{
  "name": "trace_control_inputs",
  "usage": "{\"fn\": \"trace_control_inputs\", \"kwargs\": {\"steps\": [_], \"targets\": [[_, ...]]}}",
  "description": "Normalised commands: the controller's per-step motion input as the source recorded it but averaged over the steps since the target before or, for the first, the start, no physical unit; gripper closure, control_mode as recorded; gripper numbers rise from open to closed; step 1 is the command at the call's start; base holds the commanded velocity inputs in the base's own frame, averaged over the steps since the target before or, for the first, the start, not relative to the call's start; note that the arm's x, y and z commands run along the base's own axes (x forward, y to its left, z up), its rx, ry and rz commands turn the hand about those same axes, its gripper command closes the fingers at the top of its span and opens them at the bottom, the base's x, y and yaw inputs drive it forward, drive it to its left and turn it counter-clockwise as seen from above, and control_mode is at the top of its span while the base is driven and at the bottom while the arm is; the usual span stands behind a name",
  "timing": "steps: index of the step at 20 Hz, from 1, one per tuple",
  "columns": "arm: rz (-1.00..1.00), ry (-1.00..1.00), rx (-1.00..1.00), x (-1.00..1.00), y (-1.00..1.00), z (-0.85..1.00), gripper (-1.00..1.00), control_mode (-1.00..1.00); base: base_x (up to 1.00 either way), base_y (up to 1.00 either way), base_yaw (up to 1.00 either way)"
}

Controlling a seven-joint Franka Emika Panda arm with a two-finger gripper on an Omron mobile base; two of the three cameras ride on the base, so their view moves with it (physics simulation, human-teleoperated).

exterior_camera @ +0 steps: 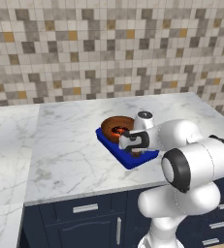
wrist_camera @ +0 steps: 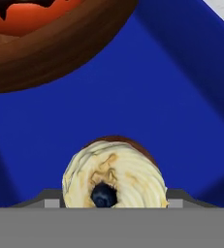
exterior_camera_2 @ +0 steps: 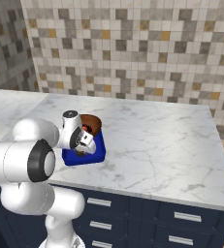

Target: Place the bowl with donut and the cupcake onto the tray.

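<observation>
The gripper hangs low over the near end of the tray, its jaws set on either side of the cupcake; in the hand view the cupcake sits right between the tips, above the blue tray floor, so it looks held, though whether it rests on the floor I cannot tell. The bowl with its donut already sits in the far end of the tray, near the cupcake. The risk from here: if the jaws part while the cupcake is off the floor, it could tip or roll toward the bowl; a careless lift could drag it along, or the fingers could knock the bowl's rim. Around it, the marble counter and tiled wall; only the bowl crowds the spot.
</observation>
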Motion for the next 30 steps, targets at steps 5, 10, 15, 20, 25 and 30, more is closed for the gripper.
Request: {"fn": "trace_control_inputs", "kwargs": {"steps": [5,10,15,20,25,30], "targets": [[0.00,0.00,0.00,0.01,0.00,-0.10,1.00,-1.00,0.00,0.00,0.00],[0.00,0.00,0.00,0.03,0.00,-0.10,1.00,-1.00,0.00,0.00,0.00],[0.00,0.00,0.00,0.02,0.00,-0.11,1.00,-1.00,0.00,0.00,0.00],[0.00,0.00,0.00,0.00,0.00,-0.04,1.00,-1.00,0.00,0.00,0.00],[0.00,0.00,0.00,0.01,0.00,-0.05,1.00,-1.00,0.00,0.00,0.00],[0.00,0.01,0.00,0.00,0.00,-0.04,1.00,-1.00,0.00,0.00,0.00]]}}
